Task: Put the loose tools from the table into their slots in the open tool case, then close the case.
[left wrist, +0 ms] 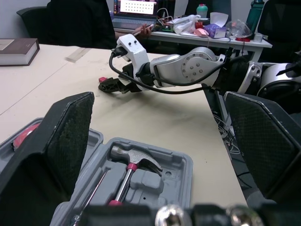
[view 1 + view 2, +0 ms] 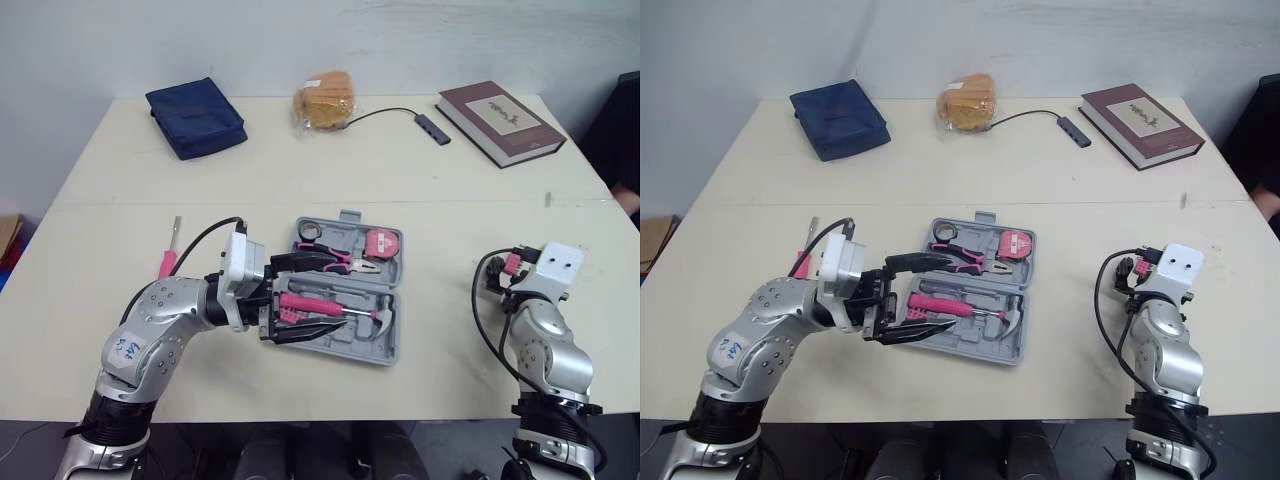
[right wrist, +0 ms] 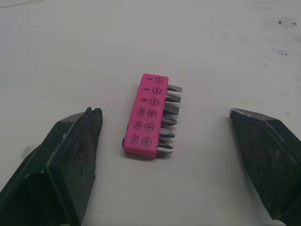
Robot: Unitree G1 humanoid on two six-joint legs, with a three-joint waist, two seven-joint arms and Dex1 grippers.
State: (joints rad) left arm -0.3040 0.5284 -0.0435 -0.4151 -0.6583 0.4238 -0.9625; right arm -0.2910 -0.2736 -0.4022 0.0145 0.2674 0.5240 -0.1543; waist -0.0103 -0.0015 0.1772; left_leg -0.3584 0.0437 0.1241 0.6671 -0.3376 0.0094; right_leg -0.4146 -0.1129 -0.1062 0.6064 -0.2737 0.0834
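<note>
Left end effector (image 2: 338,296): wide open, holding nothing. It hangs over the near half of the tool case, one finger on each side of the row with the hammer.
Right end effector (image 3: 163,114): wide open, holding nothing. It is low over the table with the bit holder between its fingers, neither finger touching it.
Bit holder (image 3: 143,115): loose on the table, right of the case and well apart from it. It is pink with six bits in a row.
Tool case (image 2: 385,345): grey, open, at table centre near the front edge.
In case: hammer (image 1: 134,156) and a pink-handled driver in the near row, pliers (image 2: 345,262) and tape measure (image 2: 380,243) in the far row.
In the way: the left end effector's fingers cover part of the near slots.
Loose screwdriver (image 2: 168,260): pink handle, on the table left of the case, beside the left arm.
Far edge: navy pouch (image 2: 196,118), bagged bread-like item (image 2: 325,100), adapter on a black cable (image 2: 432,128), maroon book (image 2: 500,122).
Table (image 2: 300,170): cream top, with a seam running across behind the case.
Room: pale wall behind. Person in dark clothing (image 2: 622,130) at the right edge. The left wrist view shows a second desk with a lit laptop (image 1: 138,6) and clutter.
Writing: bit holder reads 3, 4, 6, PH1, PH2, PH3. Book cover text is too small to read.
</note>
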